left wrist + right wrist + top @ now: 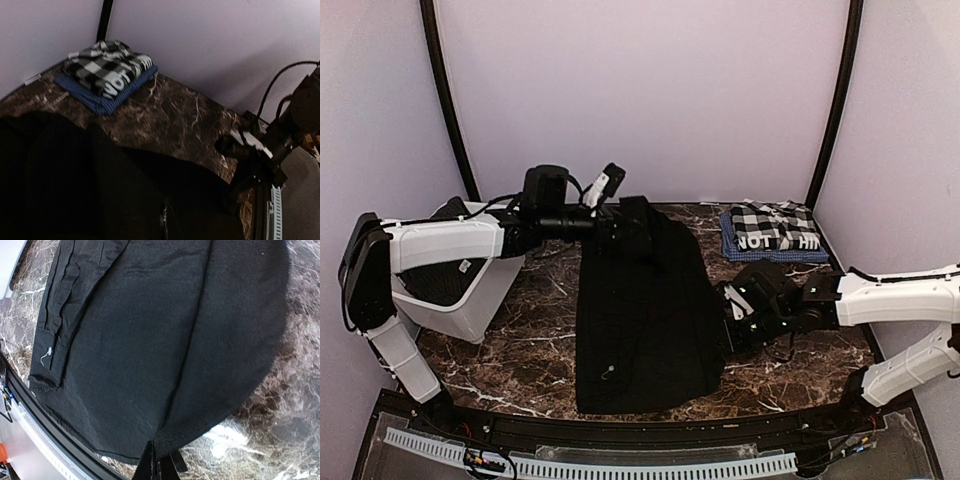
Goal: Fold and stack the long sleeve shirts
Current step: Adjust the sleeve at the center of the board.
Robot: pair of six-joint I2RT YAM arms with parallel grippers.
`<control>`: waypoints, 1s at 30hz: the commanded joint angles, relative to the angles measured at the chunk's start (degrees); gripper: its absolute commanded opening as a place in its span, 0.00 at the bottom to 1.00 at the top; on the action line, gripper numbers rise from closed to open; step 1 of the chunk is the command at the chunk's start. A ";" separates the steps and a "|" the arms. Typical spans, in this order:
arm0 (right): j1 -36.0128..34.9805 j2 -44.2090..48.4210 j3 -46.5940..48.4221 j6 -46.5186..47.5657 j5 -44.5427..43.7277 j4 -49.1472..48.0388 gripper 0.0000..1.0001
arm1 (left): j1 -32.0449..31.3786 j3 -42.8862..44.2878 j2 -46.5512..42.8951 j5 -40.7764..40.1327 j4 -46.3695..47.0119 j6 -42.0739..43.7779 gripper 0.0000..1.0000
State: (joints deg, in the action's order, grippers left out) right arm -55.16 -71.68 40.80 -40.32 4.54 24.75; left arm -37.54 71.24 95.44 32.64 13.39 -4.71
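Nearest the overhead camera, a white slotted plastic rail (pixel 620 463) is seen along the near edge of a brown marble-patterned table (pixel 520 350). Beyond it a plain black long sleeve shirt of soft cloth (pixel 645 310) is laid at the table's middle as a narrowed strip, its long axis running near to far. A small white mark (pixel 608 372) is shown close to its near end, so the neck is judged to point near, though this cannot be confirmed. The left gripper (pixel 625 232) is closed on the raised far end, and the right gripper (pixel 730 303) is set at the right edge. A folded black-and-white checked shirt, on a separate folded blue striped one, is placed at the far right corner, and a white plastic bin (pixel 470 300) at the left. From the left wrist, dark cloth is seen filling the near frame, the fingers themselves being hidden. From the right wrist, the fingertips (pixel 151 467) are seen pinched shut on the shirt's edge. A crosswise fold is judged to be in hand; next, the held far end must be carried evenly over the near end, before stacking on the checked shirt.
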 commanded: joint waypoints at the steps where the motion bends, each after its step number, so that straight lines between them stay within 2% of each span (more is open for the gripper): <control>1: -0.65 -3.80 3.05 1.64 -1.31 -3.18 0.00 | -5.68 -7.11 -1.80 5.99 -13.75 -2.49 0.02; 2: -0.58 -4.62 3.39 2.05 -1.14 -3.26 0.00 | -6.13 -7.51 -1.51 3.82 -18.53 -2.28 0.02; 5: -0.65 -6.75 4.14 2.85 -0.63 -3.58 0.00 | -6.74 -7.80 0.11 -2.31 -25.14 -2.94 0.05; 8: -0.65 -8.21 4.46 3.28 -0.24 -3.86 0.00 | -7.04 -6.40 1.60 -6.78 -32.88 -2.09 0.12; 9: -0.64 -8.40 4.58 3.39 -0.23 -3.91 0.00 | -7.12 -6.35 1.64 -7.81 -34.63 -2.02 0.22; 10: -0.61 -8.49 4.60 3.55 -0.23 -3.92 0.00 | -7.31 -6.35 1.54 -8.27 -35.26 -2.17 0.28; 11: -0.63 -8.58 4.68 3.67 -0.35 -3.88 0.00 | -7.34 -6.41 1.35 -9.68 -35.82 -2.81 0.40; 13: -0.59 -8.61 4.79 3.80 -0.70 -3.48 0.00 | -7.30 -7.10 0.38 -11.70 -36.04 -5.06 0.52; 15: -0.65 -8.37 4.82 3.87 -1.12 -2.95 0.00 | -7.29 -7.99 -1.08 -11.96 -36.04 -7.51 0.59; 21: -0.55 -7.28 3.76 3.56 -1.29 -2.85 0.00 | -7.26 -10.63 -7.81 -15.40 -37.49 -15.98 0.65; 26: -0.50 -6.73 3.00 3.27 -1.18 -3.17 0.00 | -7.22 -12.50 -12.86 -8.02 -35.36 -20.79 0.71; 30: -0.57 -6.68 2.84 3.54 -1.03 -3.69 0.00 | -7.25 -14.48 -12.55 -8.97 -36.05 -22.97 0.70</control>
State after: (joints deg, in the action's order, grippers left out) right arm -55.16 -79.61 44.16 -37.10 4.19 22.55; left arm -44.80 59.33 83.24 22.06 -21.74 -23.51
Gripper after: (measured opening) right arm 0.006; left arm 0.715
